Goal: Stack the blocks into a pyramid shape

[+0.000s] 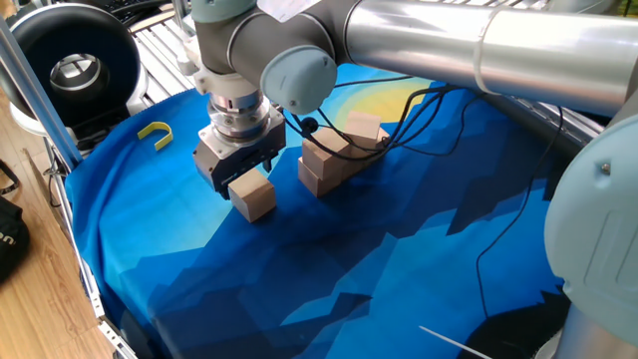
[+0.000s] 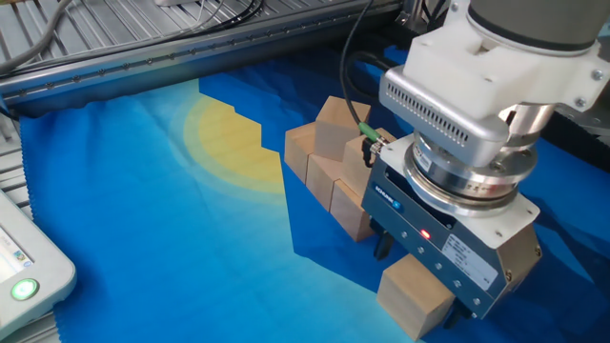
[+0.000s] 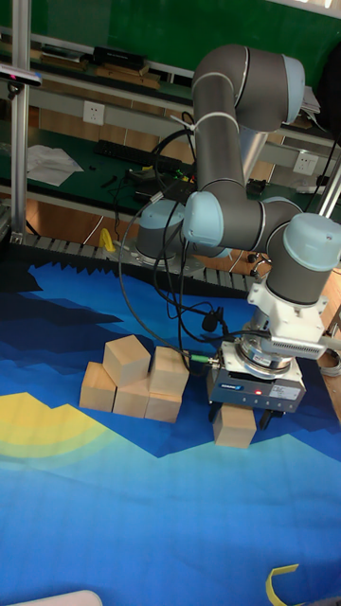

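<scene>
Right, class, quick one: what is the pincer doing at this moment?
Pincer: opening around a wooden block, apart from the stacked blocks.

One tan cube (image 3: 234, 426) sits apart beside a part-built stack (image 3: 133, 383) of matching wooden cubes.

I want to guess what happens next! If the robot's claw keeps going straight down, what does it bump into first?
The gripper points straight down at the single wooden block that sits apart from the pile. Its fingers already reach down beside that block, so it would probably meet the block first, then the blue cloth underneath. It is opening, not squeezing.
</scene>
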`<state>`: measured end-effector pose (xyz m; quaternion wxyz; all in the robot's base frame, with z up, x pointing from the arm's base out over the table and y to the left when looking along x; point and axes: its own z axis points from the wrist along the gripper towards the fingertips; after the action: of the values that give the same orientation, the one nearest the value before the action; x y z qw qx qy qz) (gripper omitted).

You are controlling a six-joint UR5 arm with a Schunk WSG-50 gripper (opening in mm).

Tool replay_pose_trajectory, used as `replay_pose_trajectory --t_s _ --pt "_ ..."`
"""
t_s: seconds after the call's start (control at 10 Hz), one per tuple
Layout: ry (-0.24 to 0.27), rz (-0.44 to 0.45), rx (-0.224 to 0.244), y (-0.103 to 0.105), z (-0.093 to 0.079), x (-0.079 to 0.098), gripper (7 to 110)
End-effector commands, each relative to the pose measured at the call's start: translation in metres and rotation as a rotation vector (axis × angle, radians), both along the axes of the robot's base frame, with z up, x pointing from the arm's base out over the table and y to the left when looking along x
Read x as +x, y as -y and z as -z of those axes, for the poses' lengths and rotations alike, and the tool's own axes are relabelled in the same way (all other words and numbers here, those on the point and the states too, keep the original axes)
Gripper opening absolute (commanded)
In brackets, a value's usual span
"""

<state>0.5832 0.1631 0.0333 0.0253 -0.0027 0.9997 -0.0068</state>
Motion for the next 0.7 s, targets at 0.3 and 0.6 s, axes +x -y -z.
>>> replay_pose_trajectory --t_s 0.3,0.6 --pt "-0.013 0.064 0.004 0.0009 -0.0007 -0.0033 22" --pt "-0.008 0.067 0.005 0.0004 -0.0007 -0.0020 22"
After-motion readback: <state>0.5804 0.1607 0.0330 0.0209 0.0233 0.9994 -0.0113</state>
